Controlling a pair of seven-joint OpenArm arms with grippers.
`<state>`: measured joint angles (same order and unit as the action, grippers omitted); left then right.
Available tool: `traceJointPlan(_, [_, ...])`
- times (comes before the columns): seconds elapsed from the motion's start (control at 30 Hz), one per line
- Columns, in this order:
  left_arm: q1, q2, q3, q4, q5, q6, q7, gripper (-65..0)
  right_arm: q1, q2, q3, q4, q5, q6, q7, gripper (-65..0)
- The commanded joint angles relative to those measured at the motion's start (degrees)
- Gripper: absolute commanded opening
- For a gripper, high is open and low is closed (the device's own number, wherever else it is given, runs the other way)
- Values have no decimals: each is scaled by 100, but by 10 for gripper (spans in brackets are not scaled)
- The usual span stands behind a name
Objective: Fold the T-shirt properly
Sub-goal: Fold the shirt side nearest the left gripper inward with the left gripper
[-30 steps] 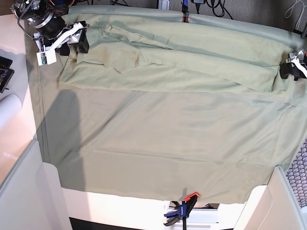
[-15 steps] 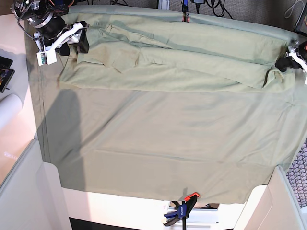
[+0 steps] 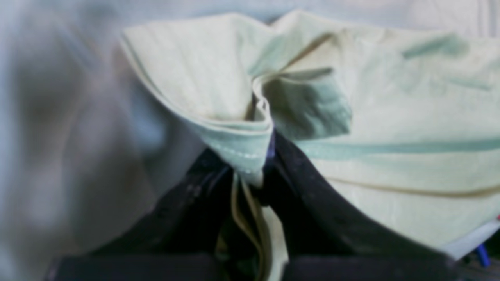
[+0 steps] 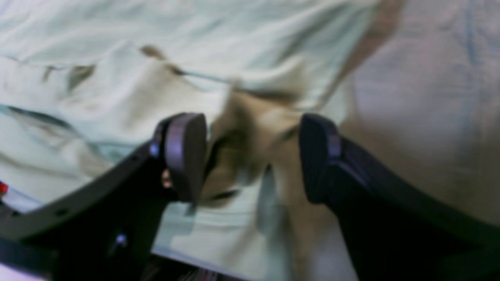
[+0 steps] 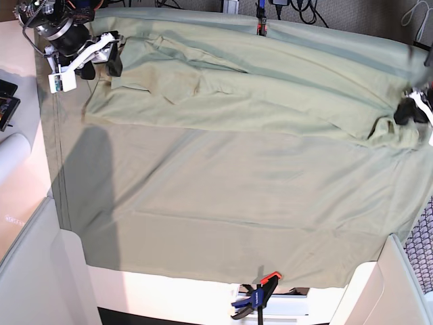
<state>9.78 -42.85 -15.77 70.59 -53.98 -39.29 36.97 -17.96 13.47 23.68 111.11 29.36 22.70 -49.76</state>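
The pale sage-green T-shirt (image 5: 237, 88) lies in a long folded band across the back of the table, on the duller grey-green table cloth (image 5: 237, 196). My left gripper (image 5: 404, 112), at the base view's right, is shut on the shirt's right end. In the left wrist view (image 3: 254, 171) its black jaws pinch a stitched hem of the shirt (image 3: 390, 97). My right gripper (image 5: 111, 59) is at the shirt's left end. In the right wrist view (image 4: 252, 156) its fingers (image 4: 183, 156) stand apart with a bunched fold of shirt (image 4: 250, 128) between them.
A blue and orange clamp (image 5: 257, 294) holds the cloth at the front edge, and another clamp (image 5: 261, 26) holds it at the back. A white roll (image 5: 10, 152) and a black device (image 5: 7, 101) lie on the left side surface. White walls stand at the front corners.
My left gripper has moved toward the front with the shirt's right end, and the fabric there has shifted. My right gripper has moved slightly back and left at the shirt's left end.
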Motion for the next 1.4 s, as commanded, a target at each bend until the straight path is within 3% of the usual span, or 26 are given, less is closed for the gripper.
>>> traceJointPlan(0.0, [-144, -238, -76, 57, 20, -71, -168, -650, 33, 66, 133, 131, 144, 0, 157, -277])
traceJointPlan(0.27, [-494, -627, -76, 52, 870, -63, -538, -650, 33, 66, 686, 131, 435, 2, 177, -277])
traceJointPlan(0.37, [-579, -774, -74, 55, 1384, 334, -612, -650, 33, 63, 684, 131, 435, 2, 177, -277])
traceJointPlan(0.5, [-509, -957, -74, 577, 1093, 367, -334, -650, 28, 66, 684, 129, 409, 2, 177, -277])
traceJointPlan(0.63, [-116, -927, 85, 1902, 839, 348, -201, -650, 33, 63, 684, 129, 411, 2, 201, -277])
traceJointPlan(0.83, [140, -726, 1167, 3257, 1246, 466, -229, -650, 31, 63, 684, 129, 404, 2, 201, -277])
traceJointPlan(0.9, [131, -522, 1458, 3257, 1405, 625, -247, -650, 31, 66, 684, 129, 385, 2, 199, -277])
traceJointPlan(1.1, [133, 11, 2181, 3143, 1655, 627, -243, -650, 28, 59, 684, 127, 365, 0, 199, -277])
traceJointPlan(1.23, [136, 289, 2358, 3058, 1652, 619, -238, -650, 13, -125, 684, 116, 393, 0, 177, -275])
traceJointPlan(1.37, [136, 402, 2369, 3058, 1547, 605, -240, -378, -2, -531, 682, 116, 496, 2, 129, -275])
